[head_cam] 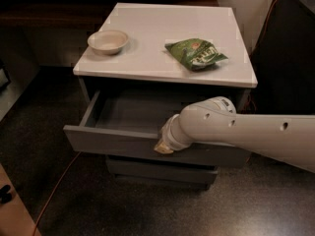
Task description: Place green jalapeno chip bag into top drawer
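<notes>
Gripper (164,147) sits at the upper edge of the top drawer (113,142) front, toward its middle, touching or just at the panel. Its tip shows against the grey front, but I cannot tell whether the grip is wide, narrow or holding.

The white arm (256,134) runs out from the gripper to the side and crosses over that end of the drawer front.

The top drawer stands open. Its shallow grey inside lies directly behind the gripper.

The green jalapeno chip bag (196,54) lies well above and beyond the gripper, flat on the white cabinet top (162,23), near the top's front edge.

A beige bowl (108,41) stands on the same top, well apart from the bag, above the drawer's far end from the arm.

A lower drawer (157,171) is just below the gripper and closed.
</notes>
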`<state>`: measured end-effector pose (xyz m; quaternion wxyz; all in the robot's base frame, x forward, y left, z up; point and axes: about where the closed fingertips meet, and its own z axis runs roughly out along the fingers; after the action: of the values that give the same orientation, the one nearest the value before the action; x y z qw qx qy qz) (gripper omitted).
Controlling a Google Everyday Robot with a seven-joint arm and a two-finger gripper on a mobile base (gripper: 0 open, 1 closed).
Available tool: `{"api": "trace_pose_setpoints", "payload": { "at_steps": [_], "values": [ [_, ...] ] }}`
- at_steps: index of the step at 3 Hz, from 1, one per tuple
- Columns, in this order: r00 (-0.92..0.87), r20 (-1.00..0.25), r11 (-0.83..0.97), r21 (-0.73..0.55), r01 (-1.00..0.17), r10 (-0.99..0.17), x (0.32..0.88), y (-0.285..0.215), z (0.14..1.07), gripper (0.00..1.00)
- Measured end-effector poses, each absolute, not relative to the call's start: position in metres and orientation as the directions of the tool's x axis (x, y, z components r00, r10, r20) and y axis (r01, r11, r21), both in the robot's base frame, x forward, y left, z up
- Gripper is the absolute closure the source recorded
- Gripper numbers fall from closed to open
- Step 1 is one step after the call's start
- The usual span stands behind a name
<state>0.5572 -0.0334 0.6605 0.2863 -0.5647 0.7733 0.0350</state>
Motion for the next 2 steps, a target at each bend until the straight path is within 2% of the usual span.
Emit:
{"api": "trace_pose_setpoints", "payload": {
  "at_steps": [1,2],
  "values": [
    [-0.199,-0.482,0.360,-0.269,-0.893,-0.853,0.5571,-0.0334,0.6605,0.53],
    [-0.199,-0.482,0.360,-0.269,-0.893,-0.853,0.5571,-0.0334,0.6611,0.30]
  ]
}}
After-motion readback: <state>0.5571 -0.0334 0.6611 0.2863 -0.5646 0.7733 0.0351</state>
